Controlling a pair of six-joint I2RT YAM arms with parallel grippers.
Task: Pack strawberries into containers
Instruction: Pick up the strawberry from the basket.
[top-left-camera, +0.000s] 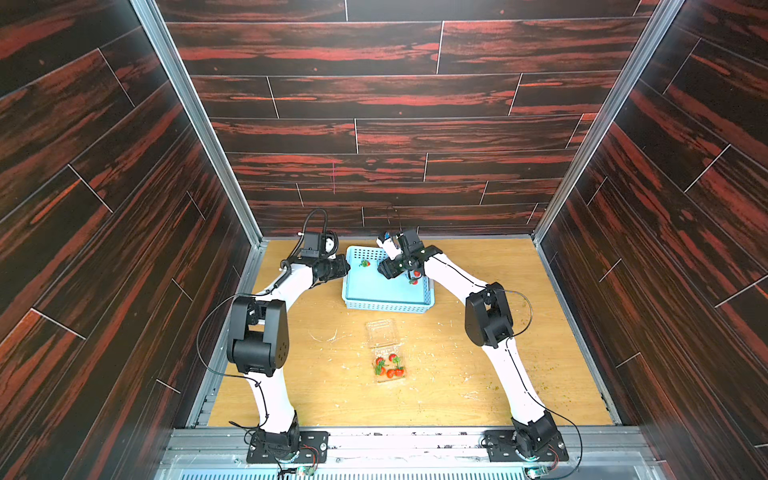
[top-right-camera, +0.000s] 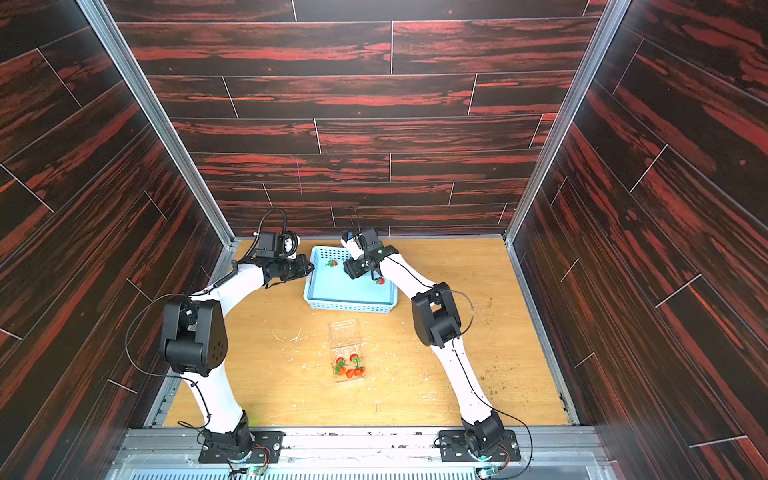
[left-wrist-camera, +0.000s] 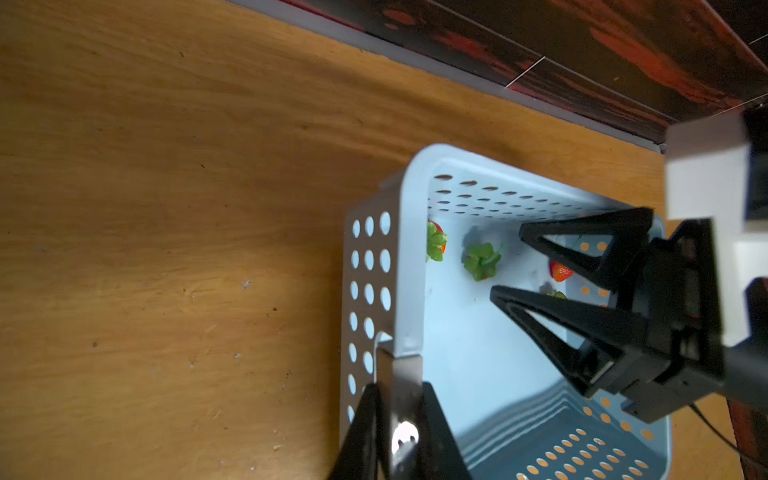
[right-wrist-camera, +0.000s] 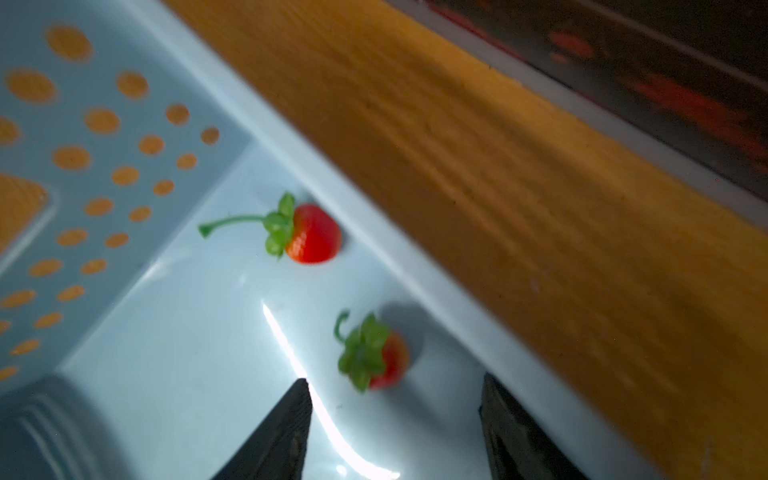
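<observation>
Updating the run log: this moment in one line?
left gripper: shut on basket rim | right gripper: open, by strawberry in basket | clamshell: open, berries inside

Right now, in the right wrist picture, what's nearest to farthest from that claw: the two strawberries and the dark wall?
From the right gripper:
1. Curly-stemmed strawberry, just ahead of its open jaws.
2. Long-stemmed strawberry, farther on beside the basket wall.
3. Dark wall, beyond the table.

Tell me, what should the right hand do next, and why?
Probably ease down around the nearer strawberry: the right hand is open, with that berry lying in the blue basket just ahead of its fingertips.
</observation>
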